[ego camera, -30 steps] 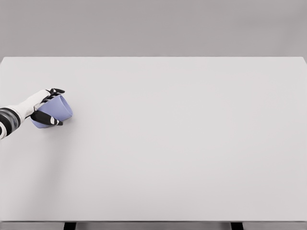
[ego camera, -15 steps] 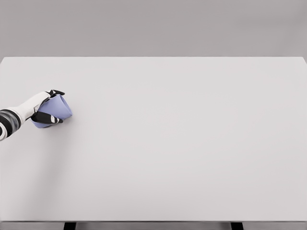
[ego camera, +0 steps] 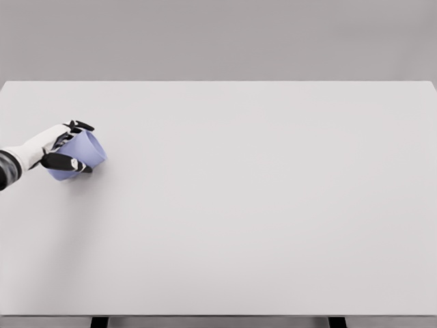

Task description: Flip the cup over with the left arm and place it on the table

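Observation:
A light blue cup (ego camera: 82, 154) is held tilted at the far left of the white table (ego camera: 259, 205), its wider end pointing right and away from the arm. My left hand (ego camera: 67, 145) is shut on it, dark fingers (ego camera: 80, 126) over its top and the thumb across its near side. The white forearm enters from the left edge. Whether the cup touches the tabletop I cannot tell. No right arm shows.
The table's front edge runs along the bottom of the view, with two dark legs (ego camera: 100, 322) below it. A grey wall stands behind the far edge.
The left hand with the cup has shifted slightly up and to the right, and the cup's tilt has changed a little. The grip stays the same.

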You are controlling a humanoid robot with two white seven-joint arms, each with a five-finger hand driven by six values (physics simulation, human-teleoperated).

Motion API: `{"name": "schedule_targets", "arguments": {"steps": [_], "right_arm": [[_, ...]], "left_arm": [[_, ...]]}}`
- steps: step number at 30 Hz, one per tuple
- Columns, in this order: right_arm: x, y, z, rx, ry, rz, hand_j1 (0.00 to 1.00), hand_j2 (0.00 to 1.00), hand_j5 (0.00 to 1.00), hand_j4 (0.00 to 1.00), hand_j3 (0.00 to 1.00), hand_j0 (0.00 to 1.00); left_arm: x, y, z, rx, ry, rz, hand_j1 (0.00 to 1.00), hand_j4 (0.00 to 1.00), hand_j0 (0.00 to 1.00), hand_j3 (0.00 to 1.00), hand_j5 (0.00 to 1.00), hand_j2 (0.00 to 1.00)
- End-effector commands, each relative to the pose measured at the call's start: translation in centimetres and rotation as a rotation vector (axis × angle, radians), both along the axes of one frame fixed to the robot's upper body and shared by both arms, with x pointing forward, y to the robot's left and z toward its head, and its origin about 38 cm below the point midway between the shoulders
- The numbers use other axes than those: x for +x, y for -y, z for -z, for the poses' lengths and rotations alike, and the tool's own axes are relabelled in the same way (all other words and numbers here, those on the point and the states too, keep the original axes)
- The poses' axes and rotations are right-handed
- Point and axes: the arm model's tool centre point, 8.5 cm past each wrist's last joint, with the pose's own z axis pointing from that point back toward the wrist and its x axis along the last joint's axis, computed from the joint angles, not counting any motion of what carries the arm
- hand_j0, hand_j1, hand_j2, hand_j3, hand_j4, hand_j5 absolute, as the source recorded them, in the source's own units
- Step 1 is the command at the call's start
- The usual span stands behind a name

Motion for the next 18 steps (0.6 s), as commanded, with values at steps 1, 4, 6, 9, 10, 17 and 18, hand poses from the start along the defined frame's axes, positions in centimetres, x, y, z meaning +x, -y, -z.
{"name": "schedule_targets", "arguments": {"steps": [1,4,6,9,10,17,18], "right_arm": [[0.0,0.0,0.0,0.000,0.001,0.000,1.00,1.00,1.00,1.00,1.00,1.00],[0.0,0.0,0.0,0.000,0.001,0.000,1.00,1.00,1.00,1.00,1.00,1.00],[0.0,0.0,0.0,0.000,0.000,0.000,1.00,1.00,1.00,1.00,1.00,1.00],[0.0,0.0,0.0,0.000,0.001,0.000,1.00,1.00,1.00,1.00,1.00,1.00],[0.0,0.0,0.0,0.000,0.001,0.000,1.00,1.00,1.00,1.00,1.00,1.00],[0.0,0.0,0.0,0.000,0.000,0.000,1.00,1.00,1.00,1.00,1.00,1.00],[0.0,0.0,0.0,0.000,0.000,0.000,1.00,1.00,1.00,1.00,1.00,1.00]], "left_arm": [[0.0,-0.3,-0.9,-0.035,0.037,0.030,0.45,0.45,0.45,0.45,0.45,0.45],[0.1,-0.5,-1.9,-0.075,0.092,0.069,0.45,0.45,0.45,0.45,0.45,0.45],[0.3,-1.1,-1.8,-0.095,0.125,0.095,0.45,0.45,0.45,0.45,0.45,0.45],[0.6,-1.8,-1.4,-0.180,0.203,0.175,0.45,0.45,0.45,0.45,0.45,0.45],[0.6,-2.1,-1.1,-0.204,0.225,0.197,0.45,0.45,0.45,0.45,0.45,0.45],[0.6,-5.0,1.6,-0.322,0.324,0.230,0.46,0.46,0.46,0.46,0.46,0.46],[0.5,-5.5,1.9,-0.335,0.333,0.218,0.46,0.46,0.46,0.46,0.46,0.46]]}}
